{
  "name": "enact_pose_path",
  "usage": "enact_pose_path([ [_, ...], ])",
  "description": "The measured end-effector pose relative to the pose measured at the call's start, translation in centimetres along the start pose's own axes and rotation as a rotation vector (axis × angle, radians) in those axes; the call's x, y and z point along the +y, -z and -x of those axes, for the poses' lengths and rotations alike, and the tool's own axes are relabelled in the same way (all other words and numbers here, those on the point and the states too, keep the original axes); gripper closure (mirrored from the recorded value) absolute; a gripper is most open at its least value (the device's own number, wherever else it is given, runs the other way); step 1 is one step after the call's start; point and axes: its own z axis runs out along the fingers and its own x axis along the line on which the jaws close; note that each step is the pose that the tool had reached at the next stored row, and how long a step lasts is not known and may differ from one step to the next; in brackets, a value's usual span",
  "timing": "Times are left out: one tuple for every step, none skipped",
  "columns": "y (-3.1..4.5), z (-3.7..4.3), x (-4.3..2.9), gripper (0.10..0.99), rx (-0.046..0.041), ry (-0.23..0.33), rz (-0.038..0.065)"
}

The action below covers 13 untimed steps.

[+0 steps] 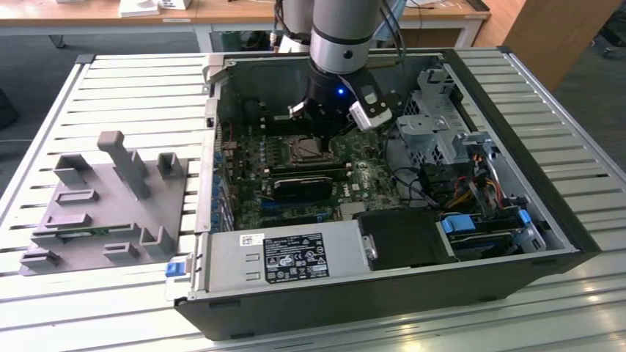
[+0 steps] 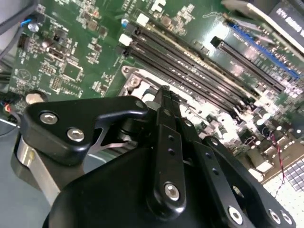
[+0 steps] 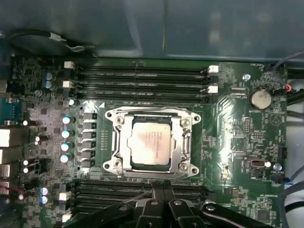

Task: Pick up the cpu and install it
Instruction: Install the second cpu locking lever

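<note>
Silvery square cpu (image 3: 151, 144), metal socket frame (image 3: 185, 145)

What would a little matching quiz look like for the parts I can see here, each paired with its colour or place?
Things:
1. cpu
2. motherboard
3. fixture blocks
4. coin battery

Descriptions:
A. green, packed with small components
B. round and silvery, on the board's edge region
C. silvery square lying in the metal socket frame
D. grey, outside the computer case at the exterior view's left

Pairs: 1-C, 2-A, 3-D, 4-B
</note>
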Motion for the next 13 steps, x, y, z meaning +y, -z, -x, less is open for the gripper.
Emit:
enact_pose_path([
  [-0.06,-0.47,-0.12,0.98,0.0,0.0,0.0],
  [-0.07,-0.65,-0.19,0.98,0.0,0.0,0.0],
  [-0.09,-0.8,-0.27,0.98,0.0,0.0,0.0],
  [-0.1,-0.91,-0.38,0.98,0.0,0.0,0.0],
  [-0.12,-1.01,-0.48,0.98,0.0,0.0,0.0],
  [-0.16,-1.14,-0.51,0.98,-0.0001,0.0,0.0],
  [-0.22,-1.31,-0.54,0.98,-0.0001,0.0,0.0],
  [-0.29,-1.5,-0.55,0.98,-0.0001,0.0,0.0],
  [-0.39,-1.66,-0.56,0.98,0.0,0.0,0.0],
  [-0.54,-1.79,-0.56,0.98,0.0,0.0,0.0],
  [-0.72,-1.87,-0.57,0.98,0.0001,0.0,0.0],
  [-0.89,-1.88,-0.58,0.98,0.0001,0.0,0.0],
  [-1.09,-1.87,-0.58,0.98,0.0001,0.0,0.0],
])
